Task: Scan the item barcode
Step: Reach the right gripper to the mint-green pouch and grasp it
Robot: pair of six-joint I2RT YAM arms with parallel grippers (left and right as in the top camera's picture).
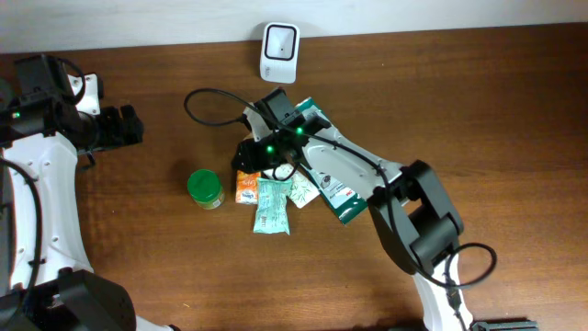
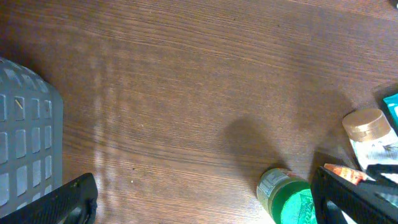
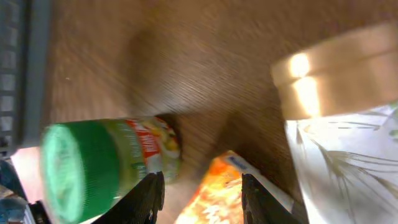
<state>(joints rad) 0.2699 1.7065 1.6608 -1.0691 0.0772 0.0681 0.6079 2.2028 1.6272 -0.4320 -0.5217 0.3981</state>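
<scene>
Left claw (image 1: 129, 127) at far left of the table (image 1: 478, 101), spread wide, nothing between its fingers, well apart from the items. Left wrist view: grey slotted basket (image 2: 25, 149) at the left edge, bare wood under the claw (image 2: 204, 177).

Green-lidded jar (image 1: 205, 188) stands upright, alone, just left of the packet cluster; also seen in the left wrist view (image 2: 289, 198) and the right wrist view (image 3: 87, 168).

Orange packet (image 1: 246, 187) lies flat, right of the jar, at the left end of the cluster. Right claw (image 1: 250, 154) is down over its top end. In the right wrist view the fingers (image 3: 146, 199) straddle the orange packet (image 3: 214, 199), claw (image 3: 202, 180) part-way spread; cannot tell if it is pinching yet.

Pale green packet (image 1: 272, 207) touches the orange one on its right. White scanner (image 1: 279, 51) stands at the back edge, well apart from the cluster. White leaf-print packet (image 1: 301, 191) next; a beige-lidded container (image 3: 342, 68) sits just beside it. Dark green pouch (image 1: 335, 188) lies furthest right, partly under the right arm.
</scene>
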